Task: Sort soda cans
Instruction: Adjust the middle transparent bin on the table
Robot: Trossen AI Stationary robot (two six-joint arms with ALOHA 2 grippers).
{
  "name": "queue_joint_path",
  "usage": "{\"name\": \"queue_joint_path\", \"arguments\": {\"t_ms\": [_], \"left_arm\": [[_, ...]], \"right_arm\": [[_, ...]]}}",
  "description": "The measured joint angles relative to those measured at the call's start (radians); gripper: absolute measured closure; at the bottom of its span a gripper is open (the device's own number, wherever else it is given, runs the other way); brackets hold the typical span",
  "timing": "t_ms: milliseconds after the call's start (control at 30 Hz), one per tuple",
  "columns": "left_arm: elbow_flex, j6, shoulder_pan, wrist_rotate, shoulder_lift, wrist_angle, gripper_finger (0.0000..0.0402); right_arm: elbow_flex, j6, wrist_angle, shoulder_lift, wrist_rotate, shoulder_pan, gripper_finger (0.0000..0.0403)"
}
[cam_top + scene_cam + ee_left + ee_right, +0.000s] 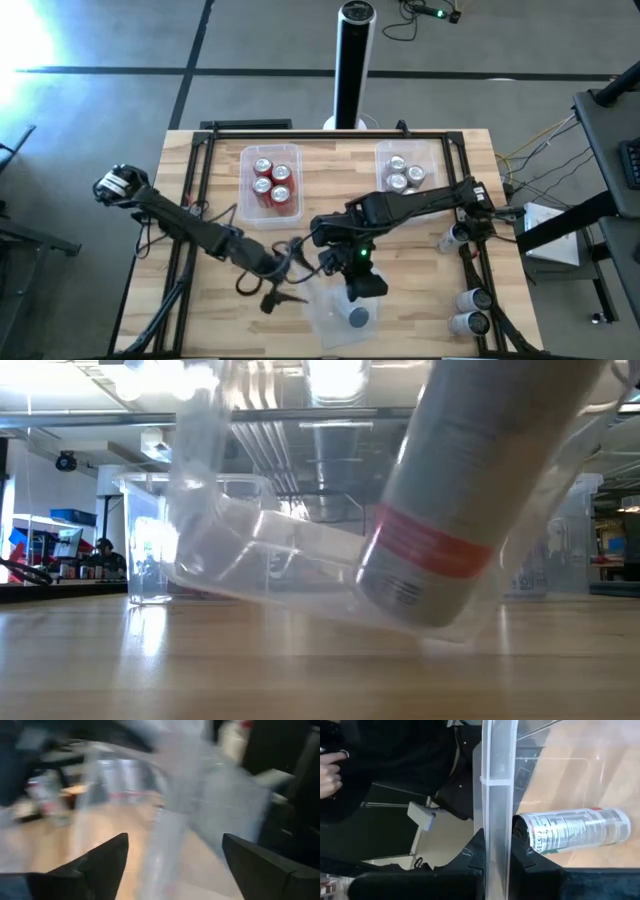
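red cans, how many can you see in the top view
4, all standing in the clear tub at the table's far left-centre: red can, red can, red can, red can. More could be hidden under the arms.

left fingers [110, 865] apart, right's pinched.

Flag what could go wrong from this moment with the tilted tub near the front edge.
1. The right gripper pinches only the thin wall of the clear tub, which the low view shows tilted off the table; the wall could slip free.
2. The silver-grey can lies loose on its side inside and may roll, jolting the tub or spilling out.
3. The left gripper sits open right beside the tub, so the two arms could collide.
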Motion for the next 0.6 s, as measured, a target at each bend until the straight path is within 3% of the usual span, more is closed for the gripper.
{"name": "queue_joint_path", "arguments": {"t_ms": [167,367,467,600], "left_arm": [[0.127,0.006,-0.001,0.084,0.086,-0.11,0.0159],[0.213,-0.002,-0.002,0.154,0.158,-0.142,0.0314],[0.218,-0.031,-0.002,0.162,0.171,-0.131,0.0385],[0.197,-0.046,0.001,0.145,0.173,-0.049,0.0387]], "right_arm": [[0.007,0.029,0.016,0.0,0.073,0.002,0.0373],[0.01,0.064,0.012,-0.021,0.236,0.02,0.0335],[0.009,0.064,0.01,-0.056,0.386,0.048,0.0309],[0.008,0.104,-0.003,-0.123,0.683,0.122,0.0271]]}}
